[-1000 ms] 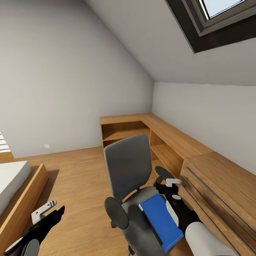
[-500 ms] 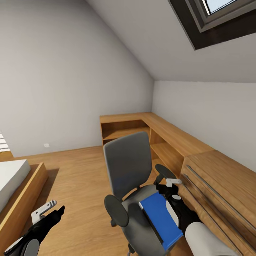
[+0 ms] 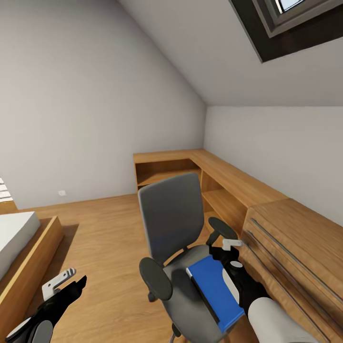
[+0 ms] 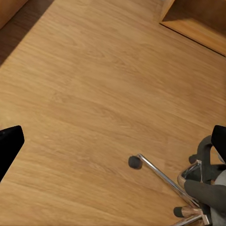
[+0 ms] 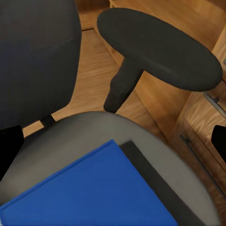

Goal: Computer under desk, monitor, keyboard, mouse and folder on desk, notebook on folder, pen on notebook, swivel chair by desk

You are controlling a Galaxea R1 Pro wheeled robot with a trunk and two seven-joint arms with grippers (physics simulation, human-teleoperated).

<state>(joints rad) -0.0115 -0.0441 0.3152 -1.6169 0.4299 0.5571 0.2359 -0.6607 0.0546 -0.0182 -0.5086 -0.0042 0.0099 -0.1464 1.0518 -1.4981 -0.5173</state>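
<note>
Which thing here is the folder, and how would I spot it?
Find the grey swivel chair on the wood floor, beside the light wood chest. The folder lies flat on its seat: a bright blue rectangle with a black edge, the only blue thing around.

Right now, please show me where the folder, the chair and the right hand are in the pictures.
folder (image 3: pixel 215 290): head view, middle of its blue cover.
chair (image 3: pixel 170 218): head view, centre of the grey backrest.
right hand (image 3: pixel 232 243): head view, between its fingertips, just past the folder's far end.

Soft, even daylight, perhaps from the skylight; faint shadows, sharp renders, slight edge stretching.
</note>
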